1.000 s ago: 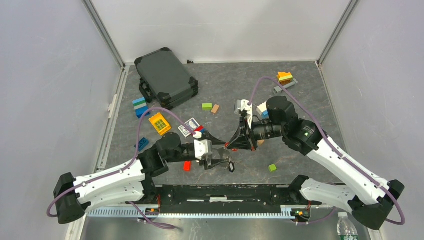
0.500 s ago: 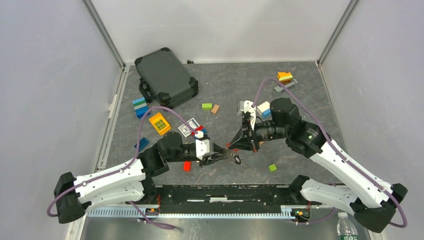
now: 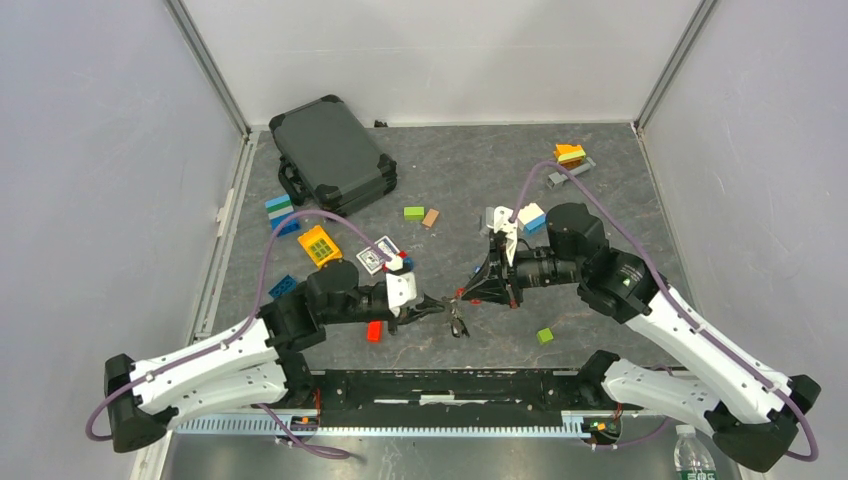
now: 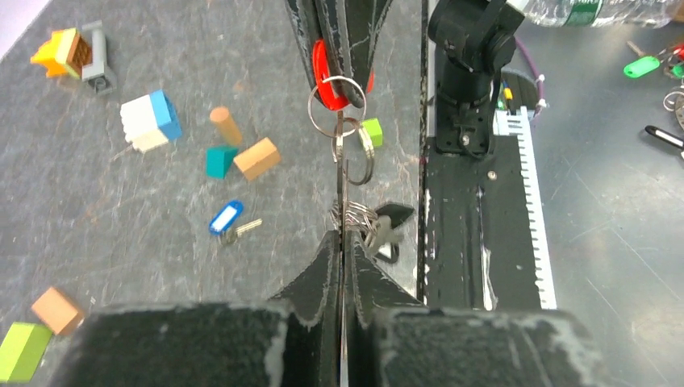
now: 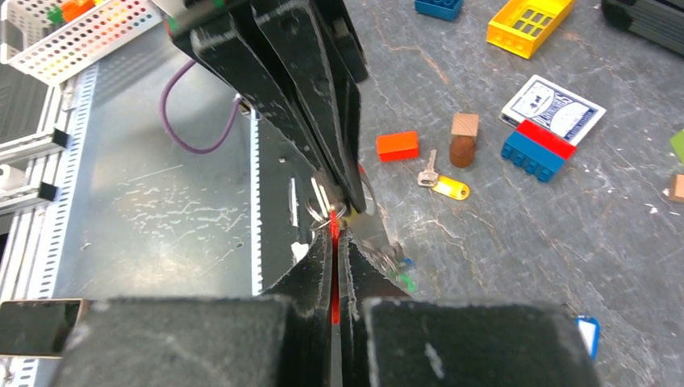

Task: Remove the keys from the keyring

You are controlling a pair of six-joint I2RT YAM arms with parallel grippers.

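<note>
Wire of the thin grey metal keyring [image 4: 340, 197] comes out from between the fingertips of the left gripper [image 4: 342, 235], which is clenched on it. Just beside these fingertips hangs a bunch of the small silver keys [image 4: 379, 224], one of them with a black head. Further along, two small steel split rings [image 4: 355, 157] link the loop to the red plastic-headed key [image 4: 321, 71], and the right gripper [image 5: 334, 242] is closed tight on that red head. So the whole chain is held in the air between the two grippers, above the dark grey stone-pattern table [image 3: 450, 170] and close to its near edge.

I judge the keyring to be light, stiff and a little springy. Its bare wire is thin and slippery, so it may turn or slide in the pads. The plastic heads are wider and less smooth, so they seem the better place to take a key, while the other gripper holds the wire close to it.

Both arms reach inward from their bases with forearms low and nearly level, and the fingers meet tip to tip. Farther out, a blue-headed key [image 4: 226, 218] and a yellow-headed key [image 5: 445, 186] lie loose on the table, apart from the keyring. A dark hard plastic case [image 3: 332, 152] stands at the far left.
</note>
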